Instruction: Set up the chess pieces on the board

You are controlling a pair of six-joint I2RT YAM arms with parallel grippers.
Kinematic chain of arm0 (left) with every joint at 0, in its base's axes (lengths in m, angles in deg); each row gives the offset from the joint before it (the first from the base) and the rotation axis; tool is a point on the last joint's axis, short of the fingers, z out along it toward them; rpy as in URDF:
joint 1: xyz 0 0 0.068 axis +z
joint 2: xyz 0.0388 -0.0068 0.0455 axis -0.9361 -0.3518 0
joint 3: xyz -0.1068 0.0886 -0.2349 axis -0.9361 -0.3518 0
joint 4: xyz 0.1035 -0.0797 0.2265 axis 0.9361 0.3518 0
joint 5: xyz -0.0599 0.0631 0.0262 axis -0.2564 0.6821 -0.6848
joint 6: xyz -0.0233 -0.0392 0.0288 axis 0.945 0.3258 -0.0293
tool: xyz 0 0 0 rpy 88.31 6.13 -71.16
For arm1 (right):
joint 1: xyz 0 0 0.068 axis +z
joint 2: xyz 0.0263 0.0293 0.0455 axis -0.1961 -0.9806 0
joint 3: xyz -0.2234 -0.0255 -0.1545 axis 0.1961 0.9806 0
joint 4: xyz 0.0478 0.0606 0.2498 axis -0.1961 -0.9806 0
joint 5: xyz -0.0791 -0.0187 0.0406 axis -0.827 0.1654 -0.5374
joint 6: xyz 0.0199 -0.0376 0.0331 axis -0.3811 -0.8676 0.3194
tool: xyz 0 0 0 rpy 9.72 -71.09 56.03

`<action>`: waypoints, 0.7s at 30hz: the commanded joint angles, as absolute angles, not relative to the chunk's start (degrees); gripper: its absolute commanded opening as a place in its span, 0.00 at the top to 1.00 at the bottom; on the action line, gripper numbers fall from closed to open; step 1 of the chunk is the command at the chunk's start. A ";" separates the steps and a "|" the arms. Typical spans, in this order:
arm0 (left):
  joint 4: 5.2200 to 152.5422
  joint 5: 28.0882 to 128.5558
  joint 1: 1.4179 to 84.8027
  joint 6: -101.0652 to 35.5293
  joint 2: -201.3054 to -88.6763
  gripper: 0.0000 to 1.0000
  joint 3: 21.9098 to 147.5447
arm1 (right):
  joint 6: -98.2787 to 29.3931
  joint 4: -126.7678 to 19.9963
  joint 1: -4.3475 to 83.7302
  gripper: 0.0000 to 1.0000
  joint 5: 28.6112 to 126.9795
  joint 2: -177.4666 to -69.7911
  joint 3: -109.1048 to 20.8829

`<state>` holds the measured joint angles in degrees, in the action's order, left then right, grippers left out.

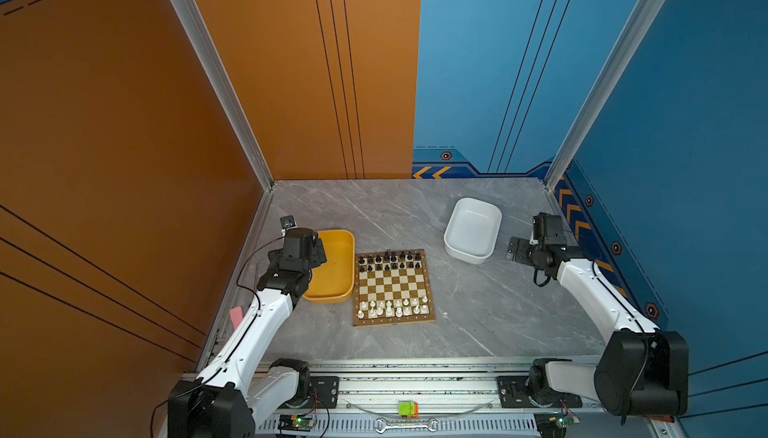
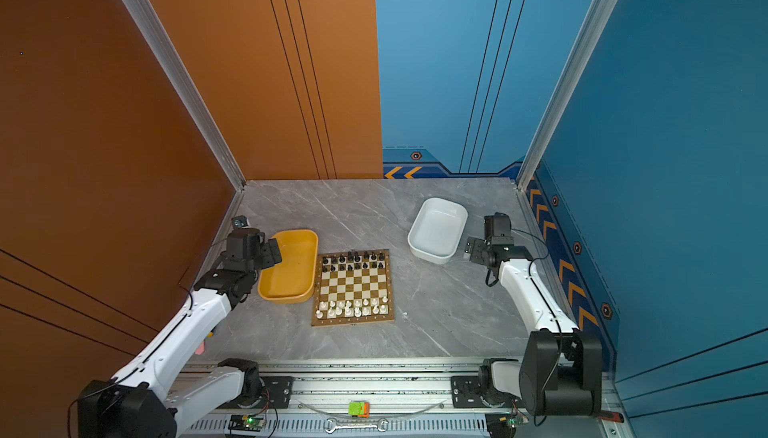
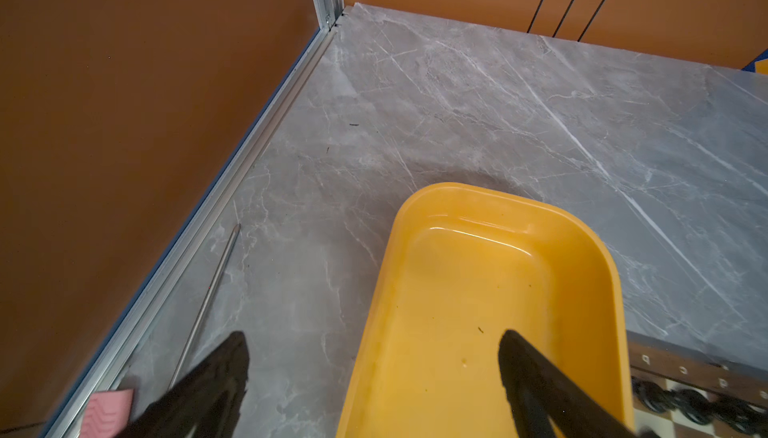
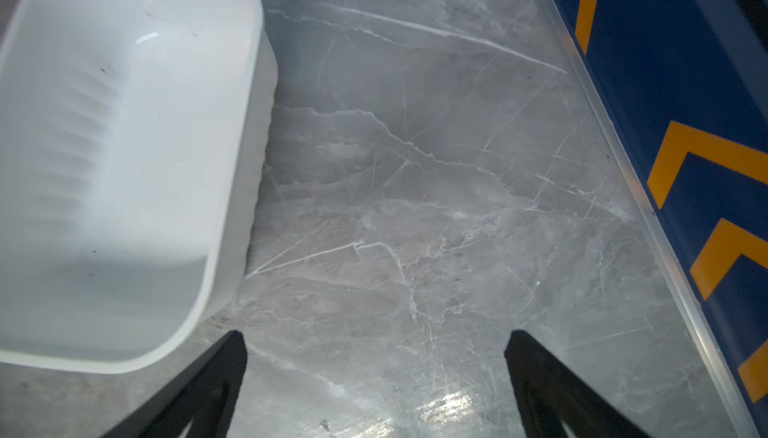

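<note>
left gripper (image 3: 374, 334) spread wide, nothing in it, one finger over yellow tub (image 3: 478, 282), other over table (image 3: 498, 124). board (image 1: 394, 286) flat mid-table, just right of that tub; black pieces (image 1: 388, 261) along its far side, white pieces (image 1: 390, 308) along near side. white tub (image 1: 473, 228) further right. right gripper (image 4: 376, 334) wide too, empty, over bare table beside white tub

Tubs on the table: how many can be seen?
2. The yellow tub lies close beside the left edge of the board; the white tub lies farther back, right of the board, apart from it.
</note>
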<state>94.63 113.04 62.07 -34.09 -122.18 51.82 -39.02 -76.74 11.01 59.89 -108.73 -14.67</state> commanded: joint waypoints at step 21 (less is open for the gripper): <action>65.05 98.69 64.83 -44.51 -133.15 0.06 42.10 | -41.49 -41.72 10.00 0.00 59.13 -112.80 2.05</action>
